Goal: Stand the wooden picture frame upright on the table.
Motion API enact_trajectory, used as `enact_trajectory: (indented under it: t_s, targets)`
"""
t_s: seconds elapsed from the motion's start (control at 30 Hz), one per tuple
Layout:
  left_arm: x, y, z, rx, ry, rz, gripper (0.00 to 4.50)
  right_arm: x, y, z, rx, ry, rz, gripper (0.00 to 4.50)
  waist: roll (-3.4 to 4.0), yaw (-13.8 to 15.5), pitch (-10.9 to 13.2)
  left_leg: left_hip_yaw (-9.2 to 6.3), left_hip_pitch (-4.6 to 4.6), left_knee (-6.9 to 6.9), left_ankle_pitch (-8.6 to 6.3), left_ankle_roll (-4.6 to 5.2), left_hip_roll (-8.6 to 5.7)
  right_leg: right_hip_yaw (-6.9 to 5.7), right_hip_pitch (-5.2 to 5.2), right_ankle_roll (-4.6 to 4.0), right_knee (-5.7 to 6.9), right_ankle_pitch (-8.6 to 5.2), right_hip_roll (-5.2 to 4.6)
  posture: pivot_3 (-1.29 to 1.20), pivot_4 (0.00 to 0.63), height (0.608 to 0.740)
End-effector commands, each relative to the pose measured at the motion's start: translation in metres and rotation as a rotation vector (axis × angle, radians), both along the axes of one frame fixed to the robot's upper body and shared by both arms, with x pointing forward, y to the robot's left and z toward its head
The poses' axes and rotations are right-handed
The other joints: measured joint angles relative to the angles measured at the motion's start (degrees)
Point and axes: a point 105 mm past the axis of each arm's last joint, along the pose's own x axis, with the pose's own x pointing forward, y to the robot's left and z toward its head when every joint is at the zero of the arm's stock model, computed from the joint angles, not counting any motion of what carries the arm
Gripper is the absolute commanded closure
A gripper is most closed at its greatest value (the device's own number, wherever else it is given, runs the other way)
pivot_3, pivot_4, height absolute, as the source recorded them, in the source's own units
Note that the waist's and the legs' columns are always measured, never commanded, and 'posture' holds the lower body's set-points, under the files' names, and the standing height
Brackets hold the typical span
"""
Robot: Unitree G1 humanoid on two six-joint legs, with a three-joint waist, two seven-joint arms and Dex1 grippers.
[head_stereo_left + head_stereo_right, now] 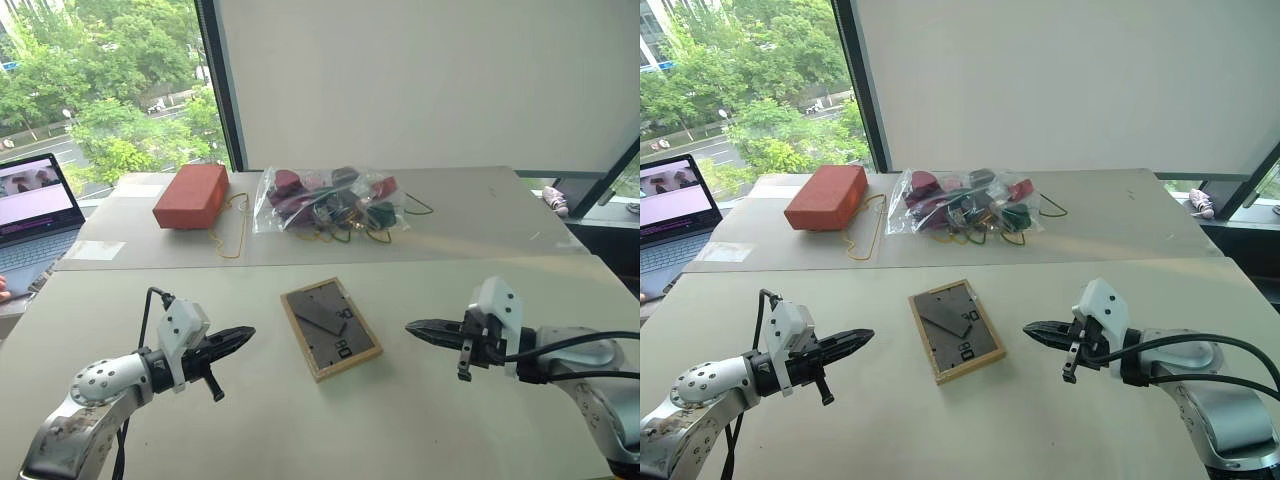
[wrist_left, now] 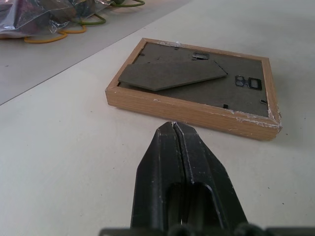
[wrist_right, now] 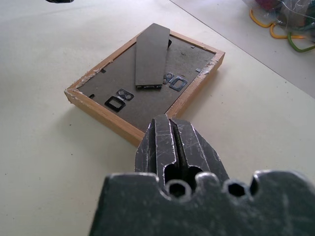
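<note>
Sitting open at the far left edge, a laptop [image 1: 30, 205] with its screen lit. Hovering over the near left of the table [image 1: 250, 420], the left gripper [image 1: 243, 338] — fingers [image 2: 162, 147] pressed together, pinching nothing, tips aimed right toward the frame and staying apart from it. Lying flat in the middle of the near table, between the two grippers, the wooden picture frame [image 1: 331, 329], face down with its dark grey back panel turned up, its fold-out stand [image 2: 172, 74] resting nearly flat against that panel, one corner angled toward the near side; not yet upright. Resting on the farther, darker tabletop [image 1: 480, 215] behind it, a red-orange block [image 1: 191, 195] at the left and, just right of it, a clear bag [image 1: 330, 200] of mixed dark and coloured pieces, with yellow and green loops trailing from under it. Hanging over the near right of the table, the right gripper [image 1: 412, 327] — also closed tight on nothing, tips pointing left at the frame, near its right edge but not touching. Showing at the far right edge beyond the tables, a small pale object [image 1: 555, 200], too small to identify.
</note>
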Motion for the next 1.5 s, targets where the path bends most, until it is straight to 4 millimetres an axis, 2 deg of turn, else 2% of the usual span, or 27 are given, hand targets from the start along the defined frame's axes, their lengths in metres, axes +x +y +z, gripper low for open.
enact_trajectory:
  t_s: [0.03,0.1,0.13,0.27,0.4,0.53,0.67,0.8,0.97,1.13,1.2,1.3,1.33,1.4,1.5]
  targets:
    - [0.008,0.000,0.000,0.006,-0.028,0.043,4.44,0.023,-0.009,-0.007,-0.106,-0.054,-0.077,4.50,0.00,0.00,0.00,0.00,0.00,0.00,0.00,0.00,0.00,0.00,0.00,0.00,0.00,0.00,0.00,0.00,0.150,0.740]
    - [0.021,0.001,-0.019,0.077,-0.017,0.077,4.44,0.057,-0.018,-0.034,-0.234,-0.047,-0.208,4.50,-0.01,-0.33,-0.01,0.09,0.18,0.01,0.00,0.00,0.00,0.06,0.12,0.00,0.00,0.01,0.00,0.00,0.150,0.740]
    - [0.027,0.002,-0.028,0.113,-0.009,0.096,4.44,0.067,-0.018,-0.041,-0.268,-0.056,-0.243,4.50,-0.06,-0.37,0.01,0.14,0.29,0.04,0.01,-0.02,-0.01,0.07,0.25,-0.01,0.01,0.02,0.00,0.00,0.150,0.740]
    - [0.050,-0.007,-0.042,0.164,-0.027,0.108,4.44,0.084,0.004,-0.055,-0.292,-0.094,-0.255,4.50,-0.06,-0.20,0.02,0.10,0.44,-0.09,0.03,-0.05,0.01,0.05,0.32,-0.08,0.04,0.01,0.04,0.00,0.150,0.740]
    - [0.071,-0.017,-0.048,0.207,-0.045,0.110,4.44,0.078,0.023,-0.064,-0.307,-0.095,-0.211,4.50,-0.09,-0.24,0.00,0.08,-0.07,0.07,0.20,-0.36,0.00,0.02,-0.13,-0.02,0.41,0.05,0.00,0.00,0.150,0.740]
    - [0.089,-0.036,-0.048,0.251,-0.084,0.073,4.44,0.048,0.048,-0.065,-0.266,-0.047,-0.097,4.50,-0.09,-0.10,0.00,0.06,-0.06,0.07,0.07,-0.13,-0.05,0.00,-0.11,0.00,0.42,0.06,-0.04,0.00,0.150,0.740]
    - [0.096,-0.047,-0.049,0.259,-0.106,0.042,4.44,0.026,0.061,-0.061,-0.235,0.001,-0.047,4.50,-0.09,-0.20,-0.01,0.03,-0.05,0.08,0.05,-0.08,-0.05,-0.01,-0.09,0.00,0.43,0.05,-0.03,0.00,0.150,0.740]
    - [0.101,-0.056,-0.046,0.231,-0.118,0.032,4.44,0.023,0.062,-0.057,-0.223,0.015,-0.074,4.50,-0.09,-0.02,0.00,0.01,-0.05,0.14,0.05,-0.09,-0.07,-0.01,-0.06,0.00,0.44,0.05,-0.03,0.00,0.150,0.740]
    - [0.101,-0.051,-0.041,0.218,-0.131,0.035,4.44,0.024,0.059,-0.055,-0.217,0.026,-0.101,4.50,-0.09,0.02,0.00,-0.01,-0.05,0.15,0.05,-0.09,-0.08,-0.01,-0.06,0.01,0.45,0.05,-0.04,0.00,0.150,0.740]
    - [0.094,-0.027,-0.039,0.276,-0.153,0.031,4.44,0.023,0.055,-0.061,-0.231,0.044,-0.118,4.50,-0.09,-0.41,0.00,-0.01,-0.04,0.14,0.05,-0.08,-0.07,-0.01,-0.09,0.00,0.46,0.05,-0.03,0.00,0.150,0.740]
    - [0.091,-0.015,-0.032,0.308,-0.206,0.037,4.44,0.026,0.052,-0.063,-0.238,0.045,-0.131,4.50,-0.09,-0.68,0.00,-0.01,-0.04,0.11,0.05,-0.08,-0.04,-0.01,-0.13,-0.01,0.48,0.05,-0.01,0.00,0.150,0.740]
    - [0.082,-0.004,-0.015,0.416,-0.427,-0.029,4.44,0.030,0.047,-0.065,-0.245,0.048,-0.145,4.50,-0.09,-0.80,0.00,-0.04,-0.04,0.11,0.05,-0.08,-0.04,-0.01,-0.13,-0.01,0.46,0.04,0.00,0.00,0.150,0.740]
    - [0.075,-0.006,-0.012,0.467,-0.522,-0.092,4.20,0.032,0.047,-0.066,-0.248,0.050,-0.148,4.50,-0.09,-0.71,0.00,-0.04,-0.04,0.11,0.05,-0.09,-0.04,-0.01,-0.13,-0.01,0.43,0.05,0.00,0.00,0.150,0.740]
    - [0.050,-0.014,-0.020,0.611,-0.739,-0.331,3.73,0.035,0.045,-0.066,-0.248,0.052,-0.151,4.50,-0.09,-0.33,0.00,-0.04,-0.04,0.11,0.06,-0.10,-0.04,-0.02,-0.12,-0.01,0.36,0.05,-0.02,0.00,0.150,0.740]
    - [0.032,-0.021,-0.030,0.669,-0.937,-0.511,2.67,0.036,0.047,-0.066,-0.234,0.063,-0.134,4.50,-0.03,0.04,-0.04,0.05,0.02,0.06,0.06,-0.11,-0.05,0.00,-0.06,-0.01,0.07,0.05,-0.05,0.00,0.150,0.740]
